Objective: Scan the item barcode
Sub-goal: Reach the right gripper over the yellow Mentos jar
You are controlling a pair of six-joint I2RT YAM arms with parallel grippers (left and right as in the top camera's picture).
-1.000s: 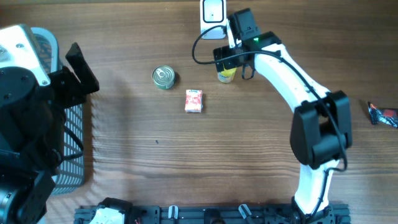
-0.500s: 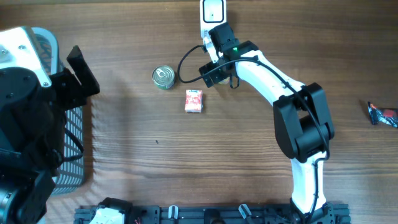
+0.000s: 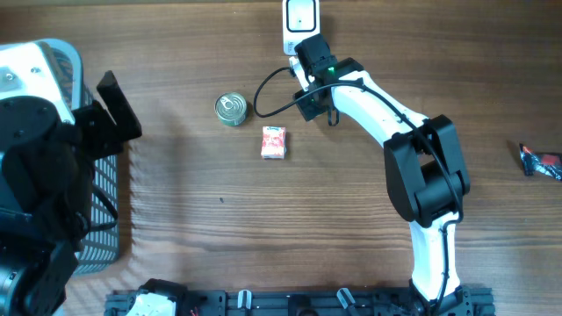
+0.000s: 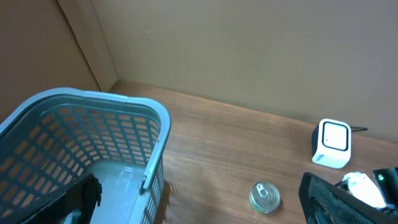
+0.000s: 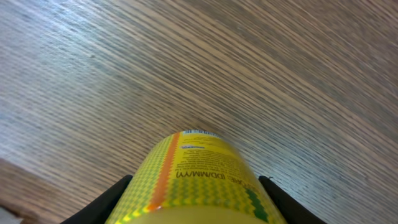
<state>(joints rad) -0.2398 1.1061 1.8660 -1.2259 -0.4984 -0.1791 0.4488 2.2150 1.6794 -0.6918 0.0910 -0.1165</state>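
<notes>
**Entry: yellow container in the right gripper, just short of the scanner**

- Basket (image 4: 134, 106): pale blue, slatted, at the robot's left, nothing seen in it. The left gripper (image 4: 199, 190) hangs above it with its jaws wide apart and nothing between them.
- Dark wrapped packet (image 3: 542, 161): lies at the far right of the table (image 3: 219, 228), well apart from everything else.
- Red-and-white packet (image 3: 274, 142): lies flat at mid-table, with the right gripper near it.
- Tin can (image 3: 232, 108): upright, beyond the packet. A loop of black cable (image 3: 263, 95) from the right arm sags near it.
- Yellow container (image 5: 193, 158): the task's item, clamped in the right gripper (image 5: 196, 193), with the black fingers (image 5: 102, 205) pressed to its two sides. The overhead view hides it under the wrist. A small printed strip at the label's far edge may be the barcode, but it is too small to confirm.
- Scanner (image 3: 301, 16): white and box-shaped, at the far edge, just beyond the right gripper.

Hazards, as judged from this position:
- The grip is on a rounded, glossy wall, so a quick wrist turn could let the container twist or drop.
- If the code faces away from the scanner window, the pass will not register.
- With so little room ahead, a forward push could knock the scanner over.
- The slack cable could drag the can.
</notes>
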